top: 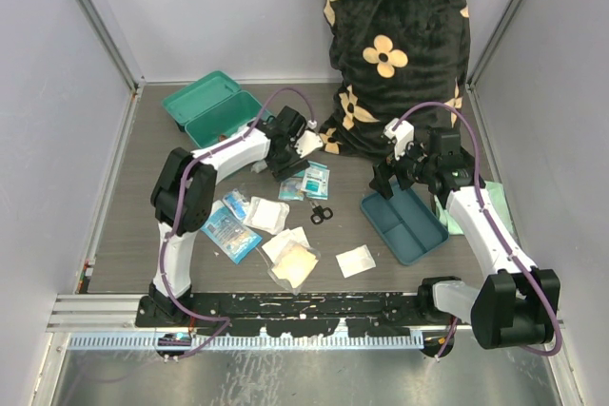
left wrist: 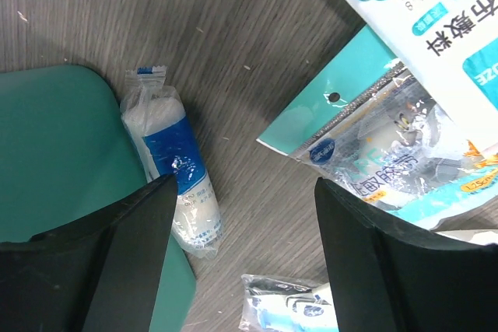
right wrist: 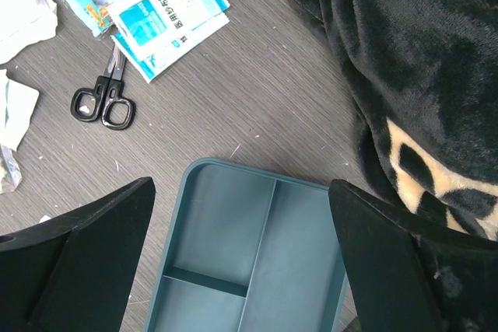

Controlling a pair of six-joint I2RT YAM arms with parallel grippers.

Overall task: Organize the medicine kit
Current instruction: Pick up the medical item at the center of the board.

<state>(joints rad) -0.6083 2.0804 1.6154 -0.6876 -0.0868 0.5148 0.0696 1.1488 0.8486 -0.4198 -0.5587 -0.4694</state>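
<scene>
- Two wide, empty grippers: left gripper (left wrist: 245, 192) just beside the medicine kit (top: 205, 106), right gripper (right wrist: 241, 192) well apart.
- Medicine kit lies left of the left gripper, long axis diagonal.

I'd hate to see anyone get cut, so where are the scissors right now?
In the overhead view the scissors lie flat mid-table, just below the blue-and-white packets and left of the divided tray.

The left arm (top: 228, 152) and right arm (top: 485, 225) are each showing smooth white link shells between bulky matte-black joint housings. 1 purple cable (top: 284, 91) is looping along the left arm, and a 2nd purple cable (top: 438, 105) is looping along the right. The left gripper (left wrist: 245, 192) and right gripper (right wrist: 241, 184) are presenting broad matte-black wedge fingers.
</scene>
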